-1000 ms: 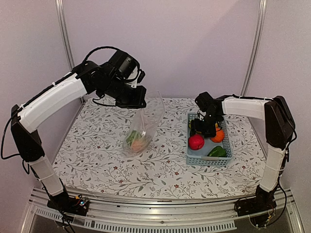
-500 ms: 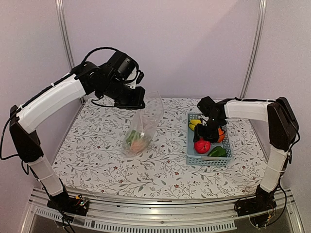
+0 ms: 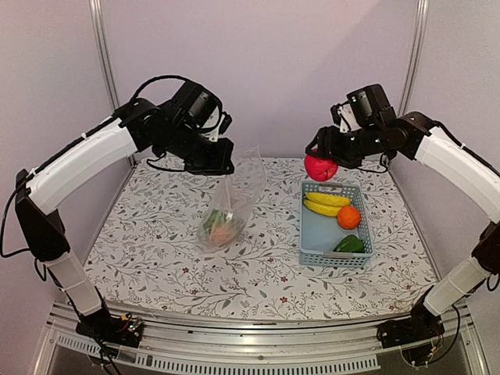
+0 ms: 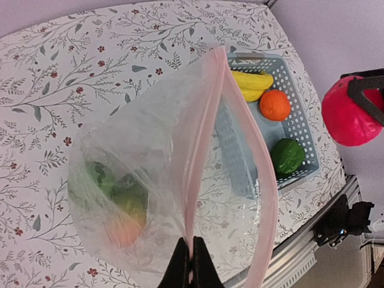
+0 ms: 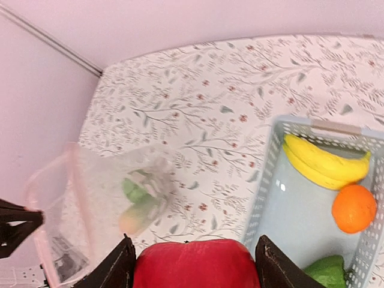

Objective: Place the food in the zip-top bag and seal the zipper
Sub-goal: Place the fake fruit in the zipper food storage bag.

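Food point(image 3: 332, 209) in the blue basket point(image 3: 319, 234), bananas point(image 3: 324, 198), an orange piece point(image 3: 348, 217) and a green piece point(image 3: 349, 244), lies nearest, on the right. Farther back the zip-top bag point(image 3: 234, 199) hangs open with more food inside, the left gripper point(image 4: 192, 264) pinched on its zipper point(image 4: 204, 120). Above the basket, the right gripper point(image 3: 322, 162) clamps a red piece point(image 3: 319, 167) in the air.

no readable text, labels, brands, numbers or signs in any view

Even, diffuse light with a pinkish cast; shadows soft and faint. Mild sheen on the zip-top bag point(image 4: 150, 150). At the right-wrist lens the red food piece point(image 5: 195, 264) is slightly soft.
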`<state>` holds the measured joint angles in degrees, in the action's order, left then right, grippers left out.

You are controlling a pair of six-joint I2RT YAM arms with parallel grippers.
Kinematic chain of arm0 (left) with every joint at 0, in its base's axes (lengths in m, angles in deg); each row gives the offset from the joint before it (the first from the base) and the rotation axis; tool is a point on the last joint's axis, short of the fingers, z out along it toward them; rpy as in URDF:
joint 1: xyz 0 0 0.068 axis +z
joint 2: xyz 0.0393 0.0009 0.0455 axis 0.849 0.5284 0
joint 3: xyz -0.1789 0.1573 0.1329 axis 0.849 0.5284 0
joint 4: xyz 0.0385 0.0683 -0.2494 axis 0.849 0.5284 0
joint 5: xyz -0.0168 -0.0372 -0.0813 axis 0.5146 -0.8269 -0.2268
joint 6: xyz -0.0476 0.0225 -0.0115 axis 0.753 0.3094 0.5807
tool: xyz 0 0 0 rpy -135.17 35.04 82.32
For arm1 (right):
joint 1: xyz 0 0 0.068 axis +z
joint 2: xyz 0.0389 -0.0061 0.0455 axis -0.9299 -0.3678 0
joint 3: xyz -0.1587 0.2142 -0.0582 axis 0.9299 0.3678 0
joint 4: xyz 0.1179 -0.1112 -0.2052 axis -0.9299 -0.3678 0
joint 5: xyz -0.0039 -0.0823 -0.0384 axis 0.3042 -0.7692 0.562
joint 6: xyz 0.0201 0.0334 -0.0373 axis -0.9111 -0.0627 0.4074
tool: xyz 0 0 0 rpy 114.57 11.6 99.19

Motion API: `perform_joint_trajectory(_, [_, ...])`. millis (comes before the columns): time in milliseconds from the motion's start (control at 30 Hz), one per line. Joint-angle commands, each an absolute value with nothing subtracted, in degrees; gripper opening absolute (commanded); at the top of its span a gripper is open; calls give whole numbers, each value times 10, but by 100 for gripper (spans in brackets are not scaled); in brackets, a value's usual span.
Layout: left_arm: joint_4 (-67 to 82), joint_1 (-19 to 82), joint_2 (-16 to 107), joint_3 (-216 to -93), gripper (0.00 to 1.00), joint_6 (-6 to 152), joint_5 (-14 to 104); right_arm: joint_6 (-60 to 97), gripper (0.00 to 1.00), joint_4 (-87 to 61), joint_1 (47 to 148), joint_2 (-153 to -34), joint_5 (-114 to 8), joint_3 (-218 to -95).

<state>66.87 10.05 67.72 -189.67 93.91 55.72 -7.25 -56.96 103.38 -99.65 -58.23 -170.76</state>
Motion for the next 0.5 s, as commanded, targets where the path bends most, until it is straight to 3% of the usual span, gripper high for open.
perform_joint_trajectory(0, [658, 107, 687, -1911, 1, 944, 546, -97, 49, -483, 1104, -1002, -550, -1785])
perform_joint_trajectory(300, [651, 108, 680, -1926, 1, 959, 538, -104, 49, -386, 1187, -1129, -540, -1875])
perform_joint_trajectory(367, [651, 109, 679, -1924, 0, 960, 527, -99, 60, -401, 1199, -1158, -557, -1897])
perform_joint_trajectory(467, [651, 112, 675, -1919, 0, 960, 526, -101, 88, -424, 1200, -1179, -576, -1910])
